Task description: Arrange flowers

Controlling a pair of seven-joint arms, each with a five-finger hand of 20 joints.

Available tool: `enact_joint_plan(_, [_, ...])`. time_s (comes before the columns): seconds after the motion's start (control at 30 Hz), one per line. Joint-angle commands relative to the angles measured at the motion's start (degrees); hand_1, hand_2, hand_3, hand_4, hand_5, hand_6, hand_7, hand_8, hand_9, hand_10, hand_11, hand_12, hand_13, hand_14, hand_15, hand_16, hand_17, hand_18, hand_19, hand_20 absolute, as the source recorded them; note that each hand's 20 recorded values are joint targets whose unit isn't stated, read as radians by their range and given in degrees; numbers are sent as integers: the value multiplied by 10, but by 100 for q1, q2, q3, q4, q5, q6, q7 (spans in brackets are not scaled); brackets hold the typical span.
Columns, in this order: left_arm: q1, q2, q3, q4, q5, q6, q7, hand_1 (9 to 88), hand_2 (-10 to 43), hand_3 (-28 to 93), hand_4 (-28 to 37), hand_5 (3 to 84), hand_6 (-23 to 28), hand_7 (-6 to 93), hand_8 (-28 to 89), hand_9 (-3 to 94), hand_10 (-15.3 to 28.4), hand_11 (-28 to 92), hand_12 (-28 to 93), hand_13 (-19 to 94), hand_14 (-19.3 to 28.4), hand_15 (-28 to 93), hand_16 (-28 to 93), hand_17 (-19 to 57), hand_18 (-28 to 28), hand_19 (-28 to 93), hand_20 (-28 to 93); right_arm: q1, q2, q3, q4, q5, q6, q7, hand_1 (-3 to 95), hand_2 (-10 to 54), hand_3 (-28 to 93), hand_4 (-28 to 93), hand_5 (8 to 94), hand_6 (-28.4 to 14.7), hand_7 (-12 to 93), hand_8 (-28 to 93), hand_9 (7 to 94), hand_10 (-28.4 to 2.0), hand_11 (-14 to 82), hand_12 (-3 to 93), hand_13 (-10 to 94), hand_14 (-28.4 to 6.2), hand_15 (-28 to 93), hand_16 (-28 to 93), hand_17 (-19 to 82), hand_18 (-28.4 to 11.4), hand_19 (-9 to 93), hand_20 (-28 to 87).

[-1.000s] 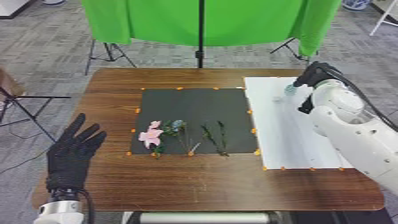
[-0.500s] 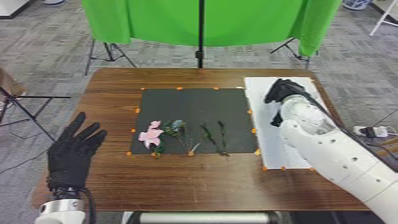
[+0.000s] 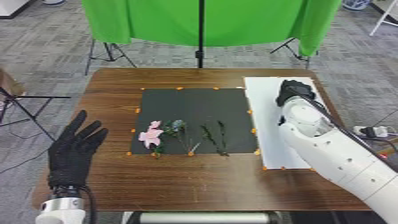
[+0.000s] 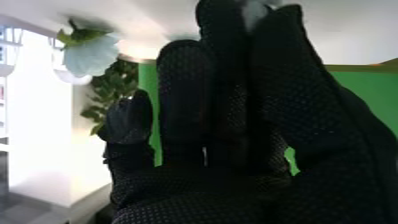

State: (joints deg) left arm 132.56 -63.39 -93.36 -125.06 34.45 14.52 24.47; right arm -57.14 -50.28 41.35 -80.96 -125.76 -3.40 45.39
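On the dark mat (image 3: 195, 102) lie a pink flower (image 3: 150, 136), a greenish flower (image 3: 179, 124) and thin green stems (image 3: 222, 137). My right hand (image 3: 297, 91) is over the far part of the white sheet (image 3: 275, 150). In the right wrist view, the right hand (image 4: 222, 170) has nearly straight fingers with the thumb close beside them; a pale thing (image 4: 256, 14) is partly hidden at their tips. A whitish flower (image 4: 90, 54) with green sepals is close to the hand. My left hand (image 3: 73, 155) stays over the table's left side, fingers spread.
The brown table (image 3: 178, 185) has orange markers around the mat and sheet. Past its far edge hang a green cloth (image 3: 160, 22) and a black stand pole (image 3: 201, 30). Green leaves (image 4: 108, 87) are in the right wrist view's background.
My right hand moved from the sheet's far right corner inward over the sheet, then slightly back to the right. The left hand is almost still, and the flowers on the mat have not moved.
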Motion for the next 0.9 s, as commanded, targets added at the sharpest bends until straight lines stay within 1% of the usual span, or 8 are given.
enact_joint_plan(0.03, [23, -55, 25, 39, 7, -30, -16, 244, 86, 745, -242, 329, 75, 128, -91, 329, 197, 277, 136, 236, 257, 577, -75, -87, 229, 487, 282, 2, 362, -500, 85, -342, 1041, -156, 603, -95, 622, -283, 857, 41, 187, 7, 916, -44, 122, 359, 719, -15, 693, 236, 311, -182, 932, 510])
enact_joint_plan(0.13, [38, -71, -16, 22, 27, -45, -67, 244, 86, 745, -242, 329, 75, 127, -91, 329, 197, 277, 137, 236, 257, 578, -75, -87, 229, 487, 282, 89, 518, -634, -113, -363, 1588, -149, 606, -95, 636, -283, 869, 32, 184, 14, 926, -48, 131, 359, 736, -12, 688, 244, 326, -183, 932, 513])
enact_joint_plan(0.23, [119, -39, -49, -15, 0, -1, -3, 244, 86, 744, -242, 329, 75, 127, -91, 329, 197, 277, 137, 236, 256, 578, -76, -87, 229, 487, 282, 169, 570, -653, -467, -346, 1957, -197, 595, -95, 666, -283, 879, 23, 177, 23, 933, -54, 133, 361, 748, -18, 685, 251, 336, -193, 932, 520])
enact_joint_plan(0.4, [145, -53, -85, -41, 15, 5, -24, 244, 86, 744, -242, 330, 76, 126, -91, 329, 197, 276, 137, 236, 256, 576, -76, -87, 229, 486, 282, 226, 402, -712, -1217, -437, 2014, -478, 584, -95, 693, -283, 887, 18, 168, 32, 936, -56, 134, 359, 754, -22, 682, 256, 341, -201, 932, 530])
enact_joint_plan(0.53, [114, -49, -78, -41, 30, -10, -51, 244, 87, 744, -242, 329, 76, 126, -90, 329, 198, 277, 137, 236, 256, 577, -76, -87, 229, 487, 282, -199, -45, -396, -1925, -229, 1432, -907, 578, -95, 706, -283, 888, 14, 164, 38, 937, -55, 135, 361, 755, -25, 683, 259, 342, -206, 932, 535])
enact_joint_plan(0.63, [129, -50, -77, -48, 24, -7, -49, 244, 87, 744, -242, 330, 75, 127, -90, 329, 197, 277, 137, 236, 256, 577, -76, -87, 230, 487, 282, -522, -573, -236, -2195, -132, 925, -1154, 579, -95, 707, -283, 886, 13, 163, 41, 937, -55, 133, 364, 750, -27, 688, 263, 341, -207, 932, 536])
enact_joint_plan(0.8, [87, -77, -99, -43, 60, -29, -169, 244, 86, 745, -242, 330, 76, 127, -91, 329, 197, 277, 137, 236, 254, 577, -76, -87, 229, 487, 282, -811, -1198, -307, -2214, -220, 452, -1315, 579, -95, 708, -283, 883, 10, 161, 42, 936, -58, 131, 365, 741, -31, 695, 262, 335, -206, 932, 537])
enact_joint_plan(0.9, [66, -71, -104, -36, 60, -9, -181, 244, 86, 745, -242, 331, 77, 126, -91, 329, 197, 277, 137, 236, 256, 578, -75, -87, 229, 486, 282, -1017, -1535, -229, -2193, -279, 161, -1323, 574, -95, 714, -283, 881, 10, 162, 44, 935, -58, 131, 368, 739, -34, 699, 261, 334, -208, 932, 538])
